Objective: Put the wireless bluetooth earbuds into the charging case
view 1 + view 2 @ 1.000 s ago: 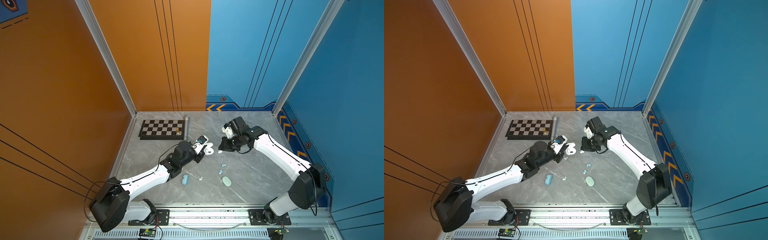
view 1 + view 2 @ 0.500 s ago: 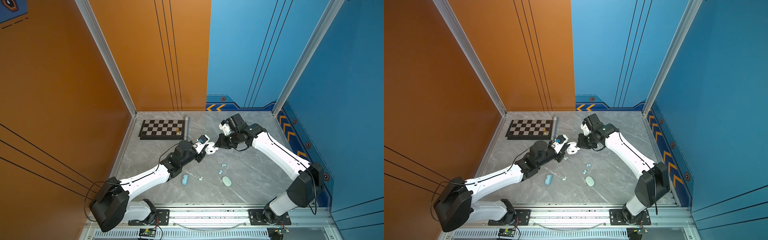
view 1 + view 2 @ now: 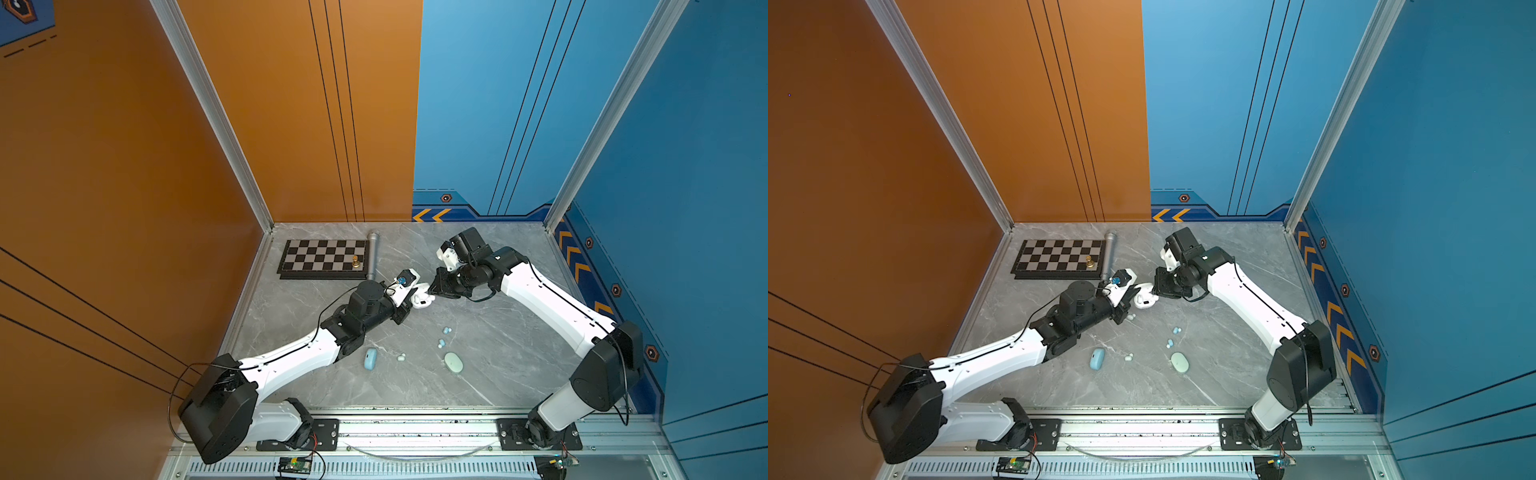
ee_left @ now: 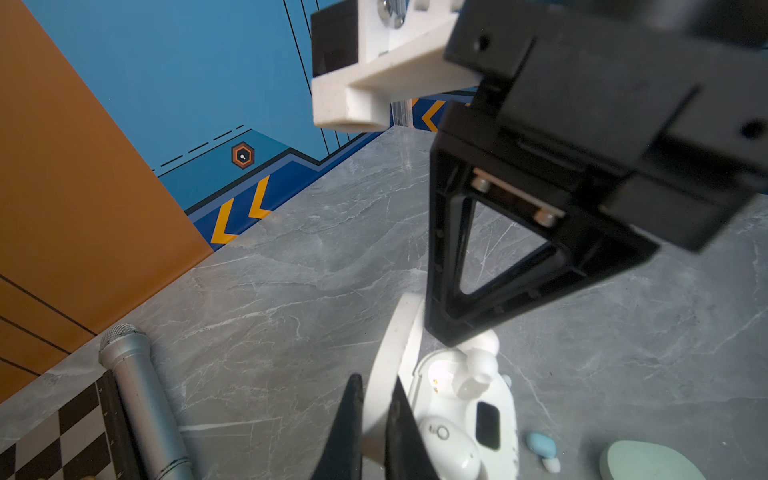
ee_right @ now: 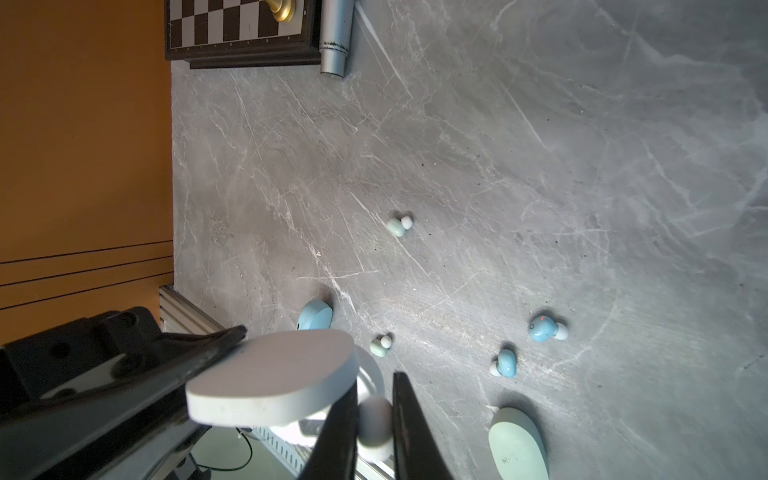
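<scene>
My left gripper (image 4: 376, 386) is shut on the raised lid (image 4: 395, 332) of the open white charging case (image 3: 422, 298), holding it high above the table's middle. One white earbud (image 4: 449, 446) sits in the case. My right gripper (image 5: 376, 386) is starting to open around a second white earbud (image 5: 376, 419) at the case's empty socket (image 4: 440, 374). Loose on the table lie two pale blue earbuds (image 3: 446, 330) (image 3: 441, 343) and two mint ones (image 3: 401, 356) (image 3: 1131, 316).
A closed blue case (image 3: 370, 358) and a closed mint case (image 3: 453, 362) lie near the front. At the back left stands a chessboard (image 3: 324, 259) carrying a gold piece (image 3: 355, 261), with a silver microphone (image 3: 372, 255) along its right side.
My right gripper has moved left with the white earbud, from apart to right at the open case. The left arm and case have barely moved.
</scene>
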Robot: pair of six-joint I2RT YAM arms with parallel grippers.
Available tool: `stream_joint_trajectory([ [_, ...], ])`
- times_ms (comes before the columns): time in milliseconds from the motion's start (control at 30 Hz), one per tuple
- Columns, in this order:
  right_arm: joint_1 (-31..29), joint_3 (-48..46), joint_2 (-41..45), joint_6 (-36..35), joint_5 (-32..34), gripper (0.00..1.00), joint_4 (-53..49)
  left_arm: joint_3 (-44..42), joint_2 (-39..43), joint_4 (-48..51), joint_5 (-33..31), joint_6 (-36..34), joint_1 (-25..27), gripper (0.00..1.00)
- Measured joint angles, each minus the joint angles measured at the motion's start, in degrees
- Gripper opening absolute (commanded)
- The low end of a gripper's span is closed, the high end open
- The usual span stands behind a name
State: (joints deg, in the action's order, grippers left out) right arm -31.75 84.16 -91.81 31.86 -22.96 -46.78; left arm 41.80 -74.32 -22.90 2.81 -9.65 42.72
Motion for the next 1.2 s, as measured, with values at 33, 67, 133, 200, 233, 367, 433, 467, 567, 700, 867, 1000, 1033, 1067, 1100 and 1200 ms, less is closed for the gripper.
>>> stream_joint_trajectory([
  [33,-0.13,0.02,0.00,0.17,-0.02,0.19,0.09,0.00,-0.04,-0.02,0.00,0.00,0.00,0.00],
  [67,-0.20,0.02,-0.02,0.20,-0.02,0.19,0.17,0.02,-0.09,-0.02,0.00,0.00,0.00,0.00],
  [133,-0.42,0.02,-0.04,0.44,-0.02,0.20,0.46,0.07,-0.15,-0.02,0.00,0.00,0.00,0.00],
  [200,-0.57,0.04,-0.09,0.68,-0.02,0.21,0.55,0.28,-0.35,-0.04,0.02,0.00,0.00,0.00],
  [233,-0.63,0.07,-0.09,0.81,-0.02,0.21,0.61,0.37,-0.37,-0.07,0.02,0.00,0.00,0.00],
  [367,-0.85,0.11,-0.09,1.07,-0.02,0.23,0.94,0.68,-0.39,-0.02,-0.02,0.00,0.04,0.00],
  [433,-0.83,0.15,-0.09,1.16,-0.02,0.24,0.92,0.68,-0.42,-0.02,-0.04,0.00,0.04,0.00],
  [467,-0.85,0.15,-0.09,1.22,-0.02,0.25,0.92,0.70,-0.44,-0.02,-0.09,0.00,0.04,0.00],
  [567,-0.85,0.17,-0.09,1.27,-0.02,0.27,0.92,0.70,-0.52,-0.04,-0.20,0.00,0.04,0.00],
  [700,-0.85,0.17,-0.09,1.27,-0.02,0.30,0.92,0.74,-0.76,-0.09,-0.20,0.00,0.04,0.00],
  [867,-0.85,0.22,-0.09,1.33,-0.02,0.30,0.94,0.76,-1.14,-0.09,-0.20,0.00,0.04,0.00],
  [1000,-0.83,0.22,-0.09,1.46,-0.02,0.30,0.92,0.76,-1.46,-0.09,-0.20,0.00,0.04,0.00],
  [1033,-0.83,0.22,-0.09,1.46,-0.02,0.30,0.92,0.76,-1.51,-0.09,-0.20,0.00,0.04,0.00],
  [1067,-0.83,0.22,-0.09,1.46,-0.02,0.30,0.94,0.76,-1.53,-0.09,-0.20,0.00,0.04,0.00],
  [1100,-0.83,0.22,-0.09,1.46,-0.02,0.29,0.94,0.76,-1.55,-0.09,-0.17,0.00,0.04,0.00],
  [1200,-0.83,0.22,-0.09,1.46,0.00,0.29,0.94,0.76,-1.55,-0.09,-0.17,0.00,0.04,0.00],
])
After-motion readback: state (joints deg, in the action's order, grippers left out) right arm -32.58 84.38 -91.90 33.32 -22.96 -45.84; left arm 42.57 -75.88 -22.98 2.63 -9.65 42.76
